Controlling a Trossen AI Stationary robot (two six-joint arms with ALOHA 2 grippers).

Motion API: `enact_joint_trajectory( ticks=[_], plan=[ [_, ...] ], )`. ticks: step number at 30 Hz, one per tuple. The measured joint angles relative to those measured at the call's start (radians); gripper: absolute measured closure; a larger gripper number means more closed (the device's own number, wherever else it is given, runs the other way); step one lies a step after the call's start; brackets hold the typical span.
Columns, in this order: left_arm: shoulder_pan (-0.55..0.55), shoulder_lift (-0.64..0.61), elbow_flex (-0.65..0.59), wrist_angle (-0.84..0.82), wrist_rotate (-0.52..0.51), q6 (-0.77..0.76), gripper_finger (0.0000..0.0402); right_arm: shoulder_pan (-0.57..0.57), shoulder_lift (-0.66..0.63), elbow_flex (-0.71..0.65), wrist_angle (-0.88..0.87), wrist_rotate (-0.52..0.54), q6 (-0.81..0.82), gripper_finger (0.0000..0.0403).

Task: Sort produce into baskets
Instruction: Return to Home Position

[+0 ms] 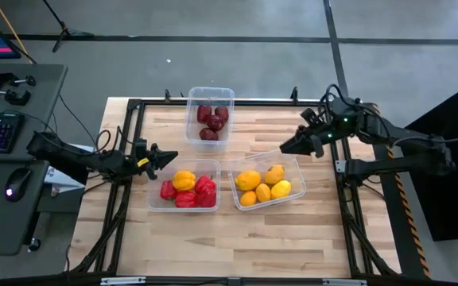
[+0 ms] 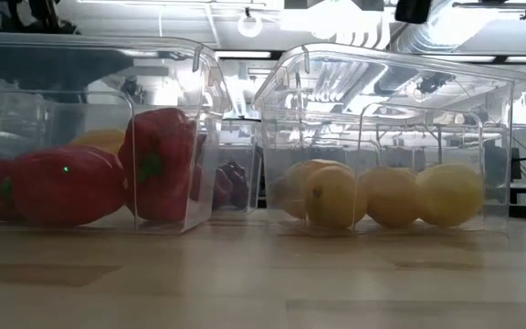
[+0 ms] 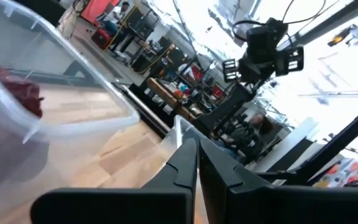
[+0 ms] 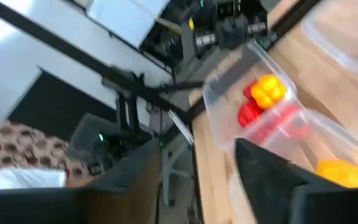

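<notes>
1. The pepper tub, a clear plastic bin near the middle of the wooden table, serves as the landmark. It holds several red peppers with one yellow pepper lying among them.
2. The citrus tub sits just beside the pepper tub, on the right arm's side, a little askew to it. It holds about five yellow and orange fruit.
3. The apple tub stands apart from the pepper tub, towards the far edge of the table. It holds a few dark maroon apples.
4. In the low view the pepper tub and the citrus tub stand in front, and the apple tub shows in the gap between them.
5. The left gripper is just beside the pepper tub's far corner on the left arm's side, pointing across the table. In its wrist view its fingers are pressed together with nothing between them.
6. The right gripper is well away from the pepper tub, over the far edge of the citrus tub. In its wrist view its fingers are half open and hold nothing, and the pepper tub shows beyond them.
</notes>
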Motion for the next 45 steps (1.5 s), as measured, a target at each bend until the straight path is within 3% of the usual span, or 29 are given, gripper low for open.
enact_joint_trajectory(
  ticks=[6, 8, 13, 17, 20, 23, 27, 33, 45],
  plan=[
    [0.000, -0.035, -0.004, -0.049, -0.013, -0.005, 0.0400, 0.000, -0.100, 0.000, -0.202, -0.036, -0.124, 0.0367],
    [0.000, -0.035, -0.004, -0.053, -0.014, -0.011, 0.0400, 0.000, -0.154, 0.000, -0.268, -0.034, -0.163, 0.0392],
    [0.000, -0.033, -0.004, -0.079, 0.002, 0.007, 0.0397, 0.000, -0.331, -0.015, -0.371, 0.020, -0.227, 0.0384],
    [0.000, -0.033, -0.004, -0.083, 0.002, 0.037, 0.0397, 0.000, -0.497, -0.083, -0.327, 0.071, -0.299, 0.0399],
    [0.000, -0.033, -0.004, -0.082, 0.002, 0.040, 0.0397, 0.000, -0.599, -0.191, -0.173, 0.102, -0.350, 0.0399],
    [0.000, -0.033, -0.004, -0.082, 0.003, 0.041, 0.0397, 0.000, -0.662, -0.327, 0.091, 0.099, -0.352, 0.0401],
    [0.000, -0.033, -0.004, -0.082, 0.003, 0.041, 0.0397, 0.000, -0.677, -0.512, 0.314, 0.105, -0.365, 0.0402],
    [0.000, -0.033, -0.003, -0.082, 0.003, 0.041, 0.0397, 0.000, -0.679, -0.709, 0.426, 0.129, -0.329, 0.0402],
    [0.000, -0.033, -0.003, -0.082, 0.003, 0.041, 0.0397, 0.002, -0.699, -0.969, 0.728, 0.121, -0.268, 0.0403]
  ],
)
